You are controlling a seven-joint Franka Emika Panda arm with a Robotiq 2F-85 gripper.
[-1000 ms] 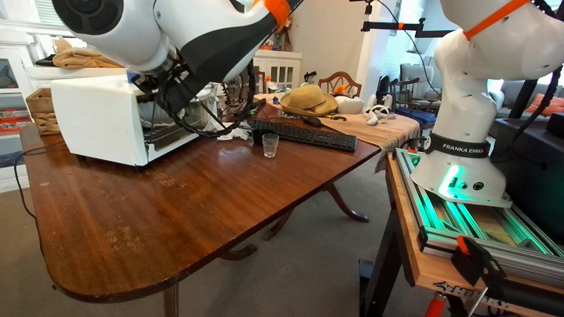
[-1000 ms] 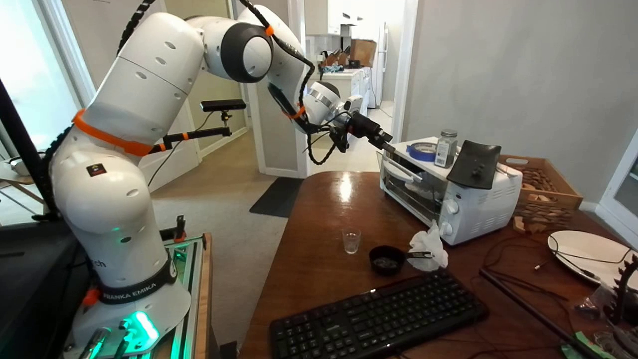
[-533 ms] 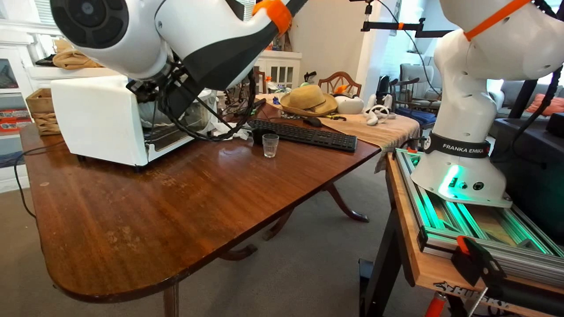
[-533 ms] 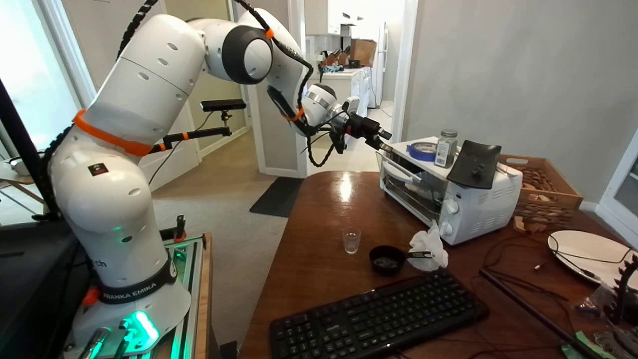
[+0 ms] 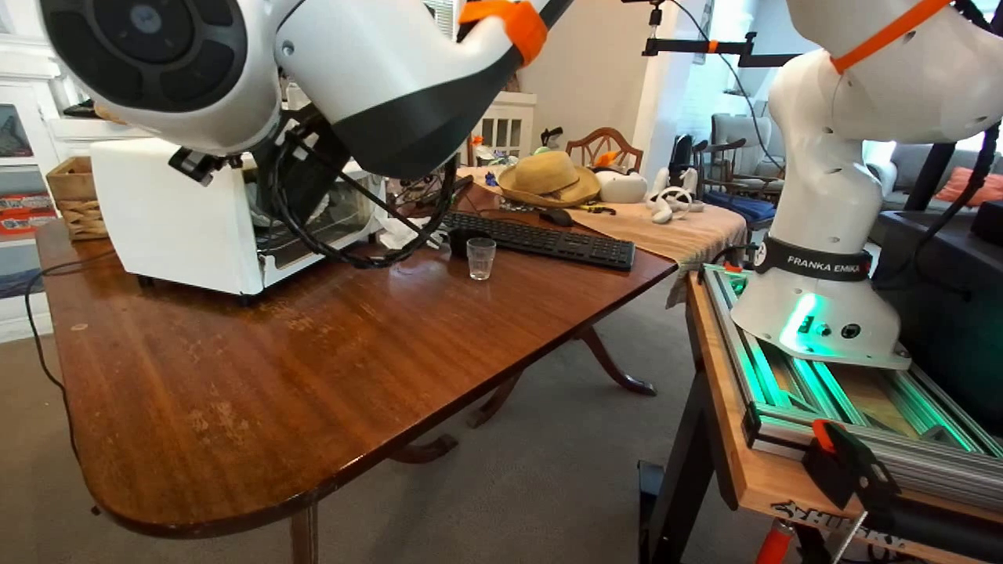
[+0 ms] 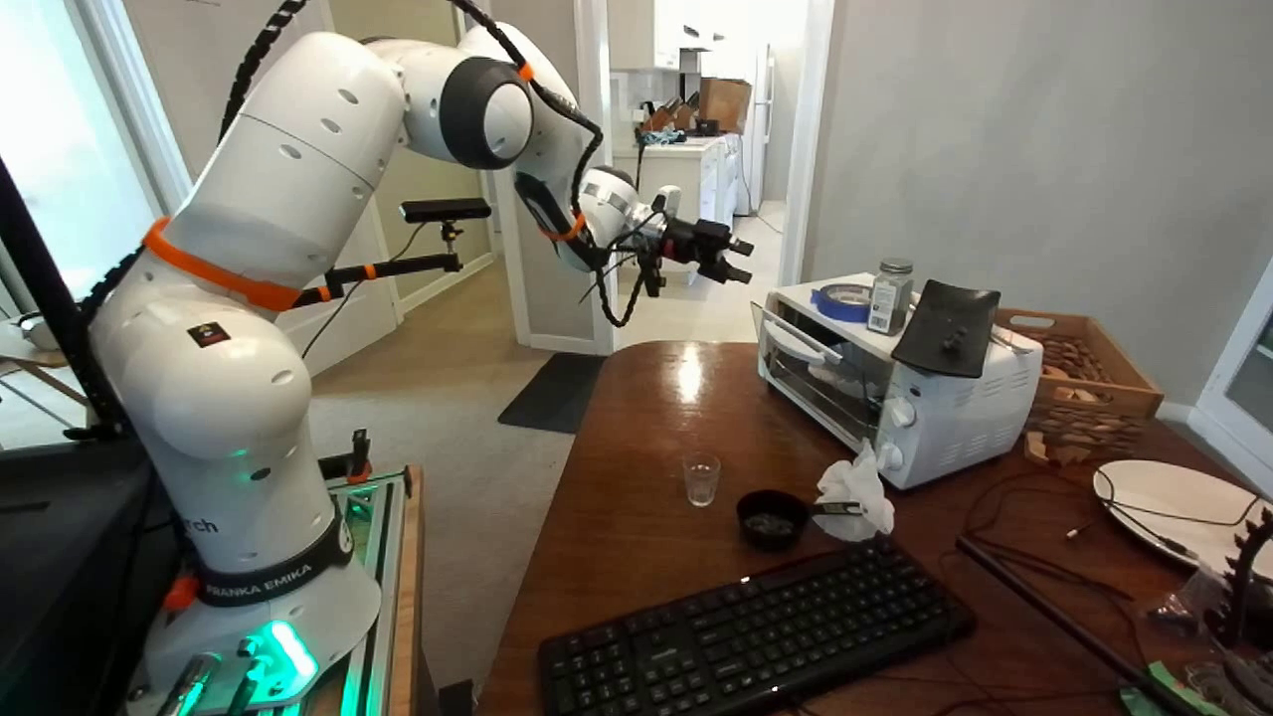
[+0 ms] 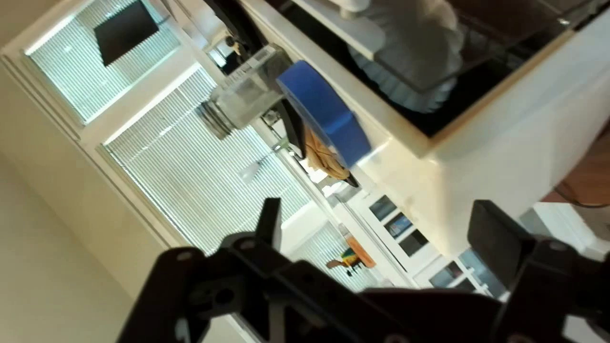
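Observation:
My black gripper (image 6: 740, 261) hangs in the air in front of the white toaster oven (image 6: 963, 438), apart from it. In the wrist view its two fingers stand wide apart with nothing between them. The oven's pale corner (image 7: 429, 176) lies beyond the gap, toward the right finger. On the oven top are a roll of blue tape (image 6: 841, 304), a glass jar with a grey lid (image 6: 890, 296) and a black curved dish (image 6: 945, 328). A ribbed pale object (image 7: 419, 62) shows inside the oven. In an exterior view the wrist hides most of the gripper, one dark fingertip (image 5: 196, 166) showing.
On the wooden table (image 5: 258, 376) stand a clear glass (image 6: 701, 480), a black bowl (image 6: 772, 519), a crumpled white tissue (image 6: 853, 497) and a black keyboard (image 6: 756, 636). A wicker basket (image 6: 1084, 398) sits behind the oven; a white plate (image 6: 1183, 507) and cables lie beside it.
My gripper has drawn back from the oven's front top edge and levelled out, its fingers staying apart. The arm's wrist has shifted with it; the objects on the table have not moved.

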